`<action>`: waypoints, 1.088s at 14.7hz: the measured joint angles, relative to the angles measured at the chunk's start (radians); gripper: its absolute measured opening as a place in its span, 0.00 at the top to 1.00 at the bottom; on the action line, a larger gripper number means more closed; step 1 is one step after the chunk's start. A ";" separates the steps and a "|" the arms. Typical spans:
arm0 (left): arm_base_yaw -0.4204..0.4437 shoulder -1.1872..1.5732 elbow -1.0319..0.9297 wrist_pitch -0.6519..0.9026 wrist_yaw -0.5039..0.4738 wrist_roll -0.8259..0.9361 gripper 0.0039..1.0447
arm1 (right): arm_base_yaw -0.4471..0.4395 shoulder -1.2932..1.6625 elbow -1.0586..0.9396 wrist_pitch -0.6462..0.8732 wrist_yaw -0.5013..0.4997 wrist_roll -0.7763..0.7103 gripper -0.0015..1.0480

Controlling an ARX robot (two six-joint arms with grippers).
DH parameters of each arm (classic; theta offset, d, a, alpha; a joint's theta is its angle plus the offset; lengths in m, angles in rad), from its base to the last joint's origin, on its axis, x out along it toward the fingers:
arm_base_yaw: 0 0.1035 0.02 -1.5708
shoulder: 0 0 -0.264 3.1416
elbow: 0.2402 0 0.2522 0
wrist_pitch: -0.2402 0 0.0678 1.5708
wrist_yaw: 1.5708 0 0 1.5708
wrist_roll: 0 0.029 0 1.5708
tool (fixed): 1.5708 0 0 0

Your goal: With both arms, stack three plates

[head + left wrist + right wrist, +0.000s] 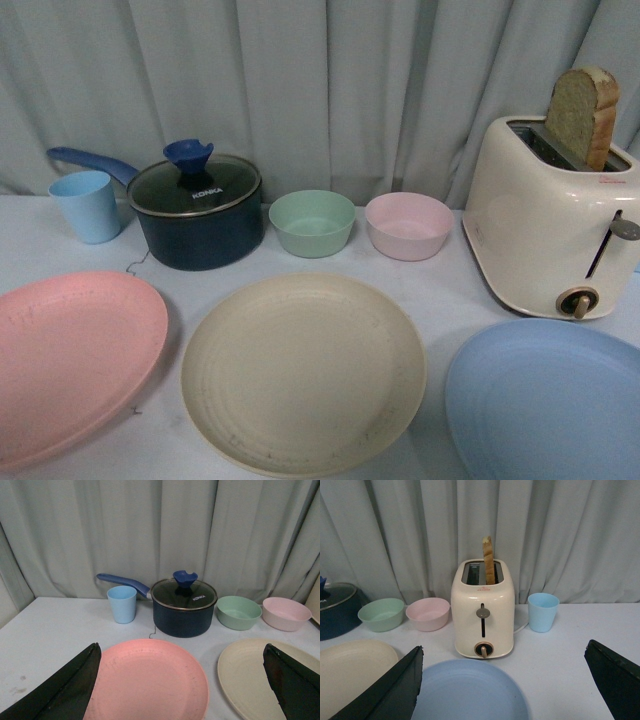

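In front of the navy glass-lidded saucepan (200,225) marked KONKA, your round matte pink plate (70,360), beige-cream plate (300,370) and light-blue plate (545,405) lie apart; left gripper (181,646) and right gripper (505,646) gape empty.

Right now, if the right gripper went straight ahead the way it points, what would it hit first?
Probably the cream toaster, after passing over the light blue plate; depth is hard to judge.
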 joint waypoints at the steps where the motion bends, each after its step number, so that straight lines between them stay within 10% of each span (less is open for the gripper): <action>1: 0.000 0.000 0.000 0.000 0.000 0.000 0.06 | 0.000 0.000 0.000 0.000 0.000 0.000 0.06; 16: 0.000 0.000 0.000 0.000 0.000 0.000 0.06 | 0.000 0.000 0.000 0.000 0.000 0.000 0.06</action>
